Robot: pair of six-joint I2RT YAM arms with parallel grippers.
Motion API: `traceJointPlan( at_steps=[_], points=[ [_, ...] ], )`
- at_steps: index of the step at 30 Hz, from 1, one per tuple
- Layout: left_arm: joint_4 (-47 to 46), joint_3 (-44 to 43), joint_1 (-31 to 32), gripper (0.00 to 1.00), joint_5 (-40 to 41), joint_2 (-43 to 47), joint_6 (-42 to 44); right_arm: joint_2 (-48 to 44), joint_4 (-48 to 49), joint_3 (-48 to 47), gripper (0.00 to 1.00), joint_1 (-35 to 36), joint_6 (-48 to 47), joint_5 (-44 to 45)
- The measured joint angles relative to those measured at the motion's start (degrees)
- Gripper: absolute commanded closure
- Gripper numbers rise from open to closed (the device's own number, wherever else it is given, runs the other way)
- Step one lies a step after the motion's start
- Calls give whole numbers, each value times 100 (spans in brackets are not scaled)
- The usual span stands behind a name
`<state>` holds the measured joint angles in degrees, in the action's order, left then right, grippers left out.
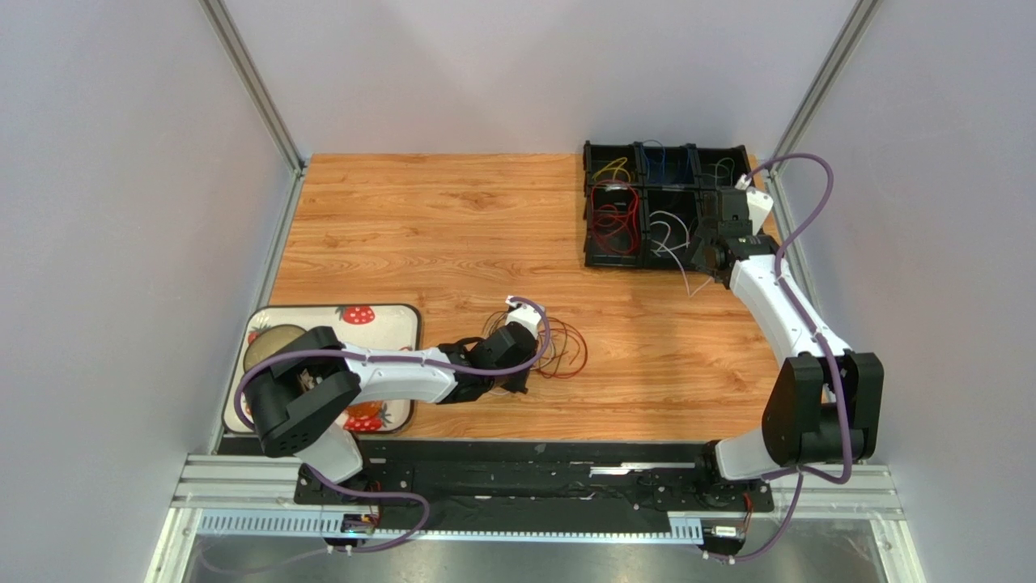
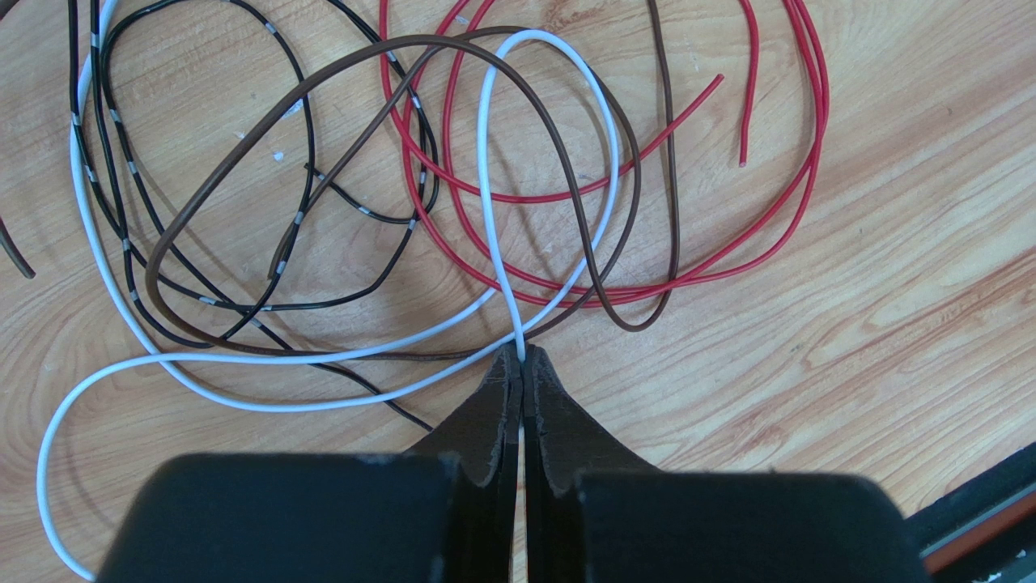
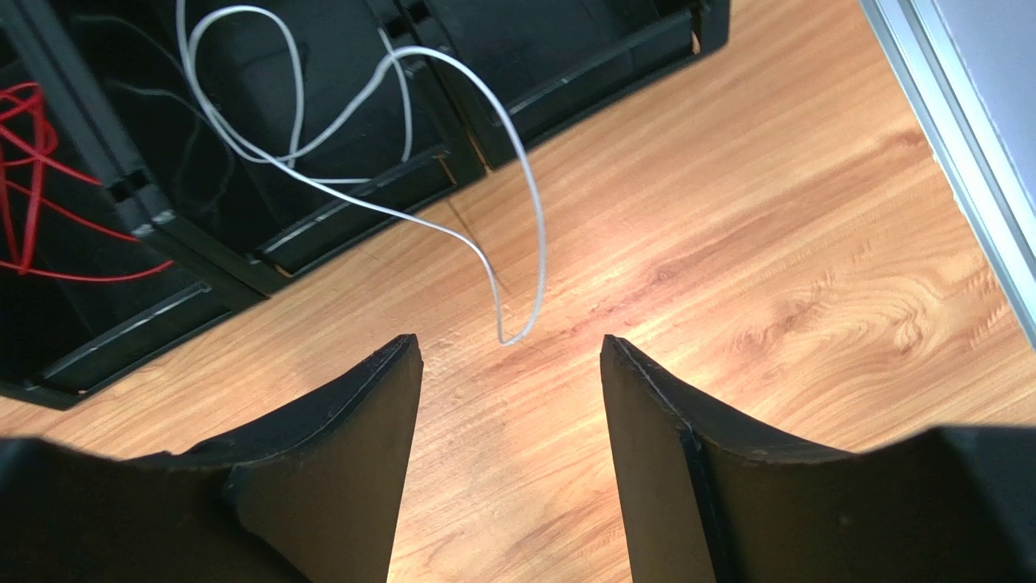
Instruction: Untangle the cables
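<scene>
A tangle of thin cables lies on the wooden table in front of my left arm. In the left wrist view it holds a white cable, a brown cable, a red cable and a black cable, looped over each other. My left gripper is shut on the white cable at its tips. My right gripper is open and empty over bare wood, beside the black tray. A white cable hangs out of that tray, its loop just ahead of the right fingertips.
A black compartment tray stands at the back right, with red cable, white, yellow and blue cables sorted in its cells. A strawberry-pattern tray with a round plate lies at the left near edge. Grey walls enclose the table.
</scene>
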<state>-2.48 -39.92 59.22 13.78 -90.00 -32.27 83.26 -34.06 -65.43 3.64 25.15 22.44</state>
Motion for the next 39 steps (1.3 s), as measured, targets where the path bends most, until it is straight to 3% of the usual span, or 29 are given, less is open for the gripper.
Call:
traceJointPlan(
  at_steps=[17, 22, 25, 32, 39],
  points=[
    [-63, 50, 0, 100, -2, 24, 0, -269, 313, 658, 45, -269, 212, -96],
    [-70, 55, 0, 100, -2, 24, 0, -269, 431, 702, 51, -352, 225, -190],
    [-70, 55, 0, 100, -2, 26, 0, -229, 518, 737, 61, -531, 245, -258],
    [-70, 55, 0, 100, -2, 26, 0, 334, 776, 728, 64, -695, 245, -470],
    [-70, 55, 0, 100, -2, 26, 0, 584, 953, 632, 72, -693, 199, -708]
  ],
)
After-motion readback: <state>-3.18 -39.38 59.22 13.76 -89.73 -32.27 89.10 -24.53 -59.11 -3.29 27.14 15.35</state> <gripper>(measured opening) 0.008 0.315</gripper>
